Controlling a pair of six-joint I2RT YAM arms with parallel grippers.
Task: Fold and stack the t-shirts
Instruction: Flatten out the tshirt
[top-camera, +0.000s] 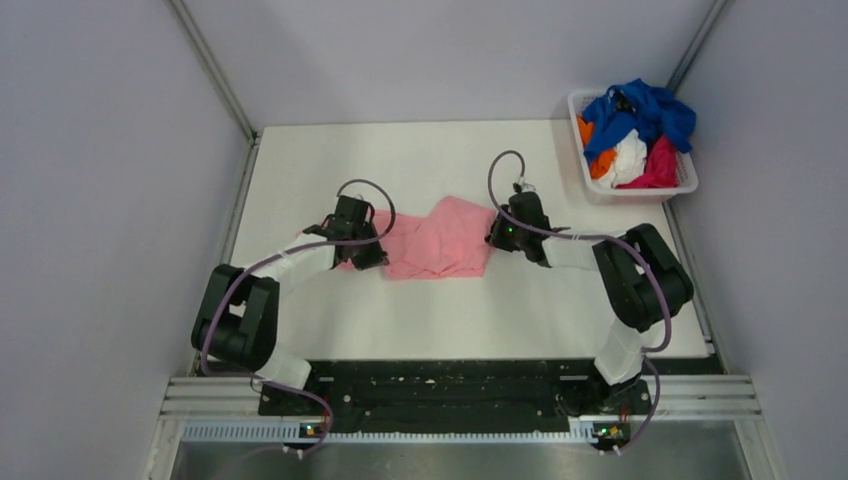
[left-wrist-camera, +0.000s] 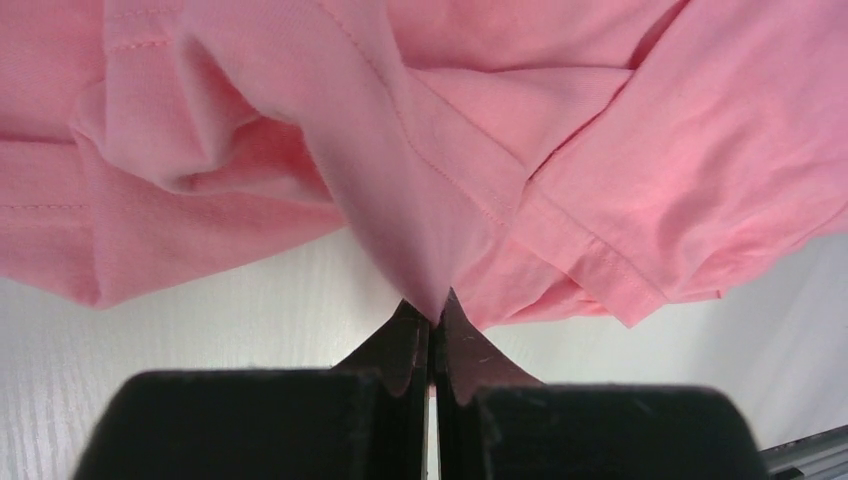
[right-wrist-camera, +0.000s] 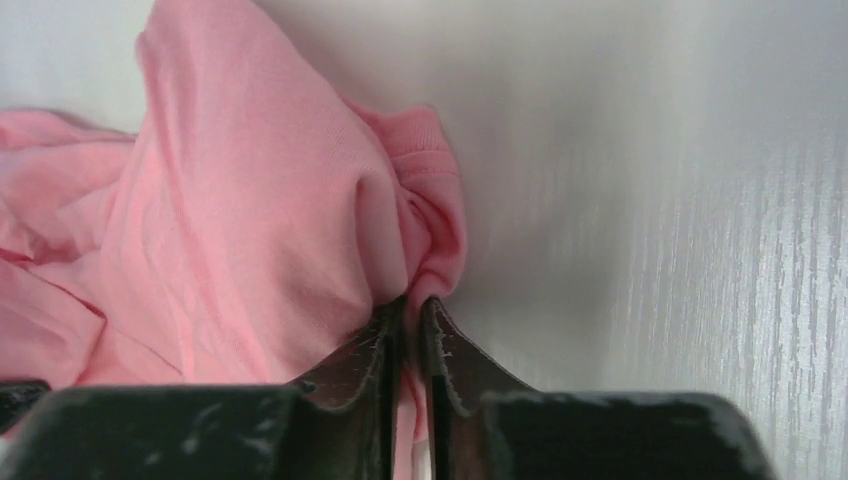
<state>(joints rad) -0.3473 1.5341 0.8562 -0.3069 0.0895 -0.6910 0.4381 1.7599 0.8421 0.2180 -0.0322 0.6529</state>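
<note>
A light salmon-pink t-shirt (top-camera: 440, 240) lies crumpled in the middle of the white table, stretched between both grippers. My left gripper (top-camera: 362, 248) is shut on its near edge; in the left wrist view (left-wrist-camera: 434, 305) a fold of pink cloth (left-wrist-camera: 420, 180) is pinched between the jaws. My right gripper (top-camera: 497, 236) is shut on its right edge; in the right wrist view (right-wrist-camera: 410, 305) bunched cloth with a ribbed hem (right-wrist-camera: 300, 220) sits between the fingers. More t-shirts, royal blue (top-camera: 645, 108), orange (top-camera: 598, 158), white (top-camera: 626, 160) and magenta (top-camera: 660, 165), are heaped in a basket.
The white plastic lattice basket (top-camera: 640, 189) stands at the table's far right corner. Grey walls close the table on the left, back and right. A black rail (top-camera: 440, 385) with the arm bases runs along the near edge.
</note>
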